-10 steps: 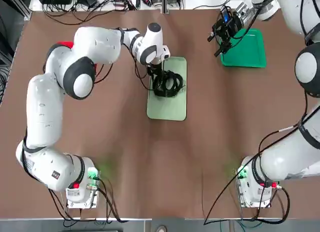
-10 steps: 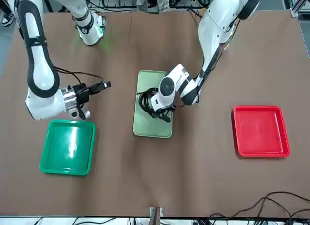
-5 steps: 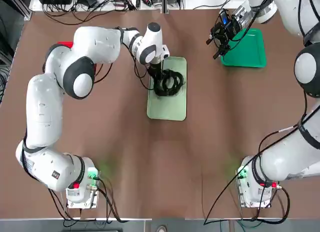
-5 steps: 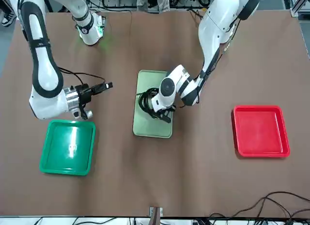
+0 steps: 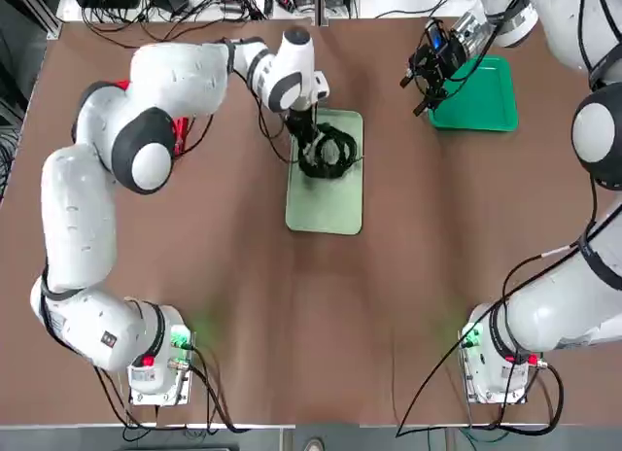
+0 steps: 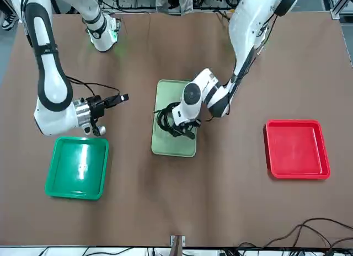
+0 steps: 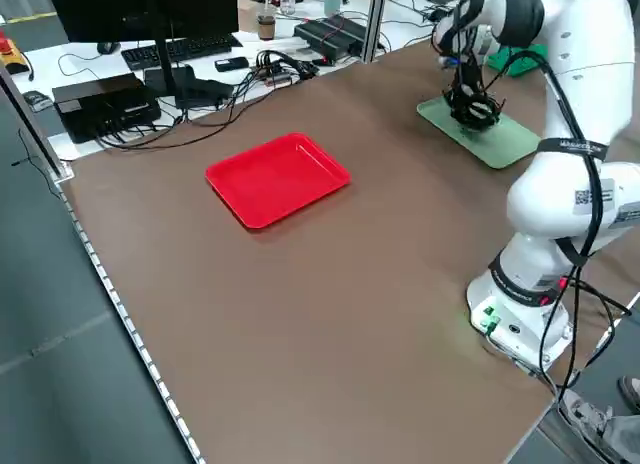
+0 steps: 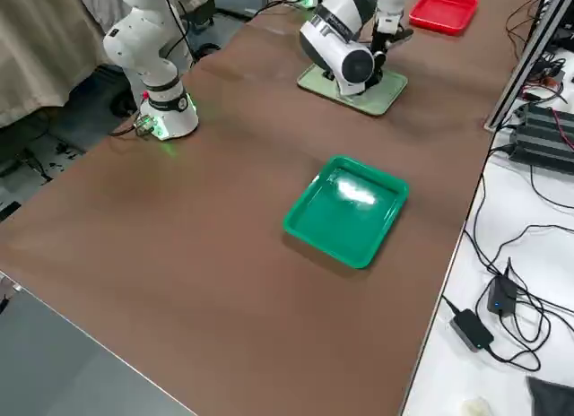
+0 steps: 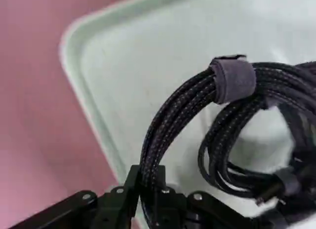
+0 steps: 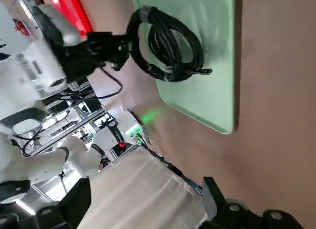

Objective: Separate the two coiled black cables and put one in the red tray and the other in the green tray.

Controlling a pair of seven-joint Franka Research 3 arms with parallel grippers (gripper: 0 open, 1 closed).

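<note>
Zero cables (image 5: 328,152) delivered yet: the only one sits bunched on the mint tray (image 5: 326,203). Left pincer (image 5: 307,140) is clamped on the coil; right pincer (image 5: 426,70) hangs wide open by the green tray (image 5: 483,99). Red tray (image 6: 296,149) is bare.

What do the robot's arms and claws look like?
Both arms are chunky, shiny white tubes with dark grey rings at the joints. Each base has a glowing green light, a red button and black wires. The left gripper and the right gripper are black, and thin black cables run along the arms. A small label marks the left arm's base.
</note>
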